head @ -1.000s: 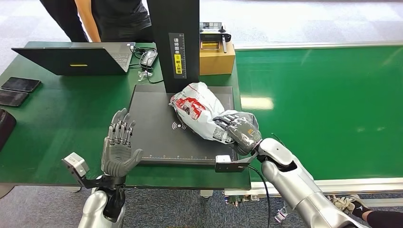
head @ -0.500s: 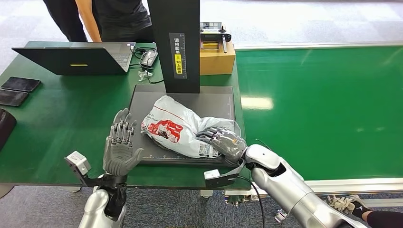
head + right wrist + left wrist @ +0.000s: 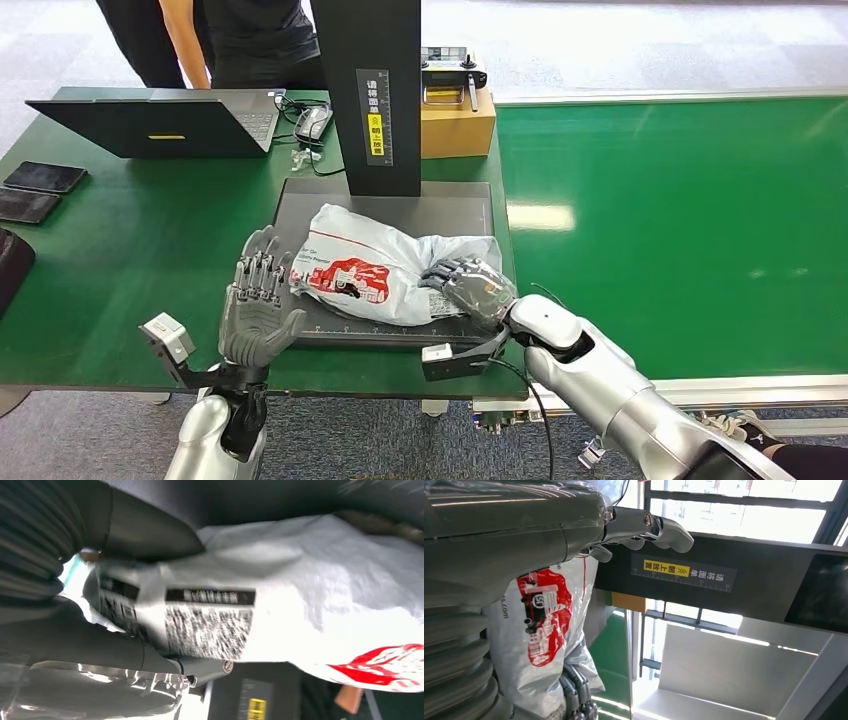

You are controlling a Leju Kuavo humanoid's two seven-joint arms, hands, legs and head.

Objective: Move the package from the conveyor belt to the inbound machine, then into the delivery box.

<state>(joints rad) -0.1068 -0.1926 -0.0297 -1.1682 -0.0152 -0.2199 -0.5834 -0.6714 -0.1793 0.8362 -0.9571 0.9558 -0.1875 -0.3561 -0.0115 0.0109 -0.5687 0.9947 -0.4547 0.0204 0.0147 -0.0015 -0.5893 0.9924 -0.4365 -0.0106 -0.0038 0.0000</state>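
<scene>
Head view: the right robot hand [image 3: 468, 286] grips one end of the package [image 3: 385, 268], a white bag with red print lying on the dark scanner plate [image 3: 455, 213] of the inbound machine [image 3: 375, 85]. The left robot hand [image 3: 255, 305] stands upright just beside the bag's other end, fingers spread, holding nothing. Beyond that hand, a laptop [image 3: 160, 122] sits on the green tabletop [image 3: 120, 250]. The green belt [image 3: 680, 220] stretches away past the right hand.

Left wrist view: the left hand's fingers [image 3: 659, 527] are extended, with the bag [image 3: 546, 630] just beside the palm.

Right wrist view: the right hand's fingers [image 3: 145, 530] wrap the bag [image 3: 300, 595] near its printed label [image 3: 207, 625].
</scene>
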